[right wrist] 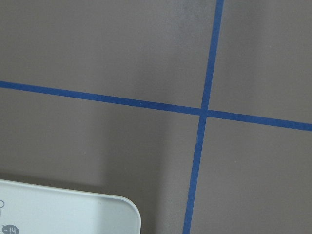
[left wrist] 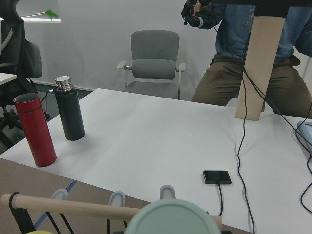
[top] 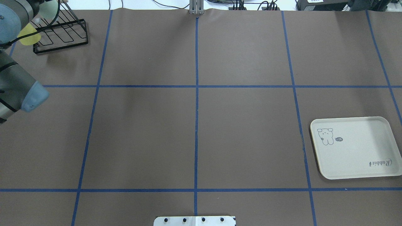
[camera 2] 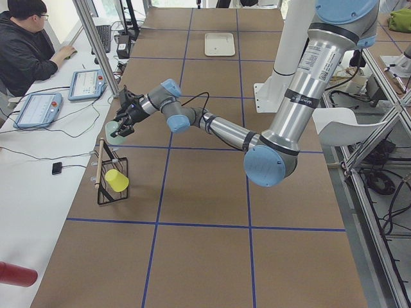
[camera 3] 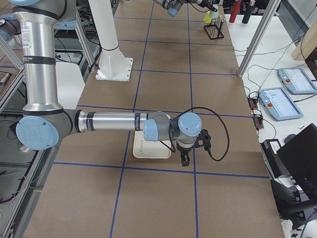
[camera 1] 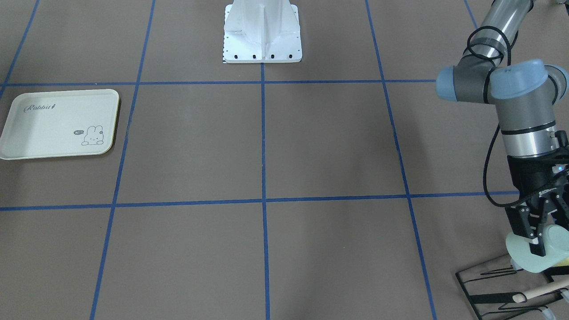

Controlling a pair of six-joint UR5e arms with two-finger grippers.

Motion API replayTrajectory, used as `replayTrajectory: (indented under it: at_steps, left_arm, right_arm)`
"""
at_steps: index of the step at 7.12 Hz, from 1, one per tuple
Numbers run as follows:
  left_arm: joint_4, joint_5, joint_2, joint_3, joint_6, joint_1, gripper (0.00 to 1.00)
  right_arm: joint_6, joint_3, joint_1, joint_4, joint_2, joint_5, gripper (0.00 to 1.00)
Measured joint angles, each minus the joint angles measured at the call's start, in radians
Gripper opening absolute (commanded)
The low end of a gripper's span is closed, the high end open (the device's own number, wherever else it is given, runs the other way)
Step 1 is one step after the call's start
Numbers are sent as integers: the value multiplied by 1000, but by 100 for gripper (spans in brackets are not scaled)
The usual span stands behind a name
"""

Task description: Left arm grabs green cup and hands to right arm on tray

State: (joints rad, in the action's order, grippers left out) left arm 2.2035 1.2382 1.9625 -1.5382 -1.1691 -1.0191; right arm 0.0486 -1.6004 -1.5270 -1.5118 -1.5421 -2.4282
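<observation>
The green cup (camera 1: 522, 258) is found at the robot's left end of the bench (camera 1: 200, 146), at the black wire rack (camera 1: 489, 298), just beside the yellow cup (camera 2: 117, 179). It is gripped by the left pincer (camera 1: 531, 240), whose fingers look clenched on the cup's wall. The step in hand seems to be lifting the cup away from the rack. This is best done slowly and straight, so that the rack is not dragged or tipped and the yellow cup and the wooden stick (camera 1: 540, 291) are not bumped. The grip should be firm, because the cup is smooth and could slip. The tray (camera 1: 49, 133) lies well apart at the other end, and no cup is on it yet. The right pincer (camera 3: 185, 157) hangs just beside the tray; whether it is clenched or released cannot be told.
</observation>
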Motion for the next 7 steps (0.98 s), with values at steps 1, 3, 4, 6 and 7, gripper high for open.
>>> replayTrajectory:
  at_steps: [1,3,4,6,7]
  left_arm:
    - [-23,1,5,-26,-4,-8,2]
    - [-46,2,16,-51,-56,-8,2]
    - [-49,3,20,-57,-113,-3,2]
    - [-50,21,24,-89,-259,34,1]
    - [-50,44,28,-120,-365,70,0]
  right_arm:
    - [-1,1,6,3,25,8,99]
    - [-116,-1,20,125,71,61,99]
    - [-273,-2,52,263,79,100,99]
    - [-627,-5,144,527,86,128,99]
    - [-791,-7,184,637,95,129,99]
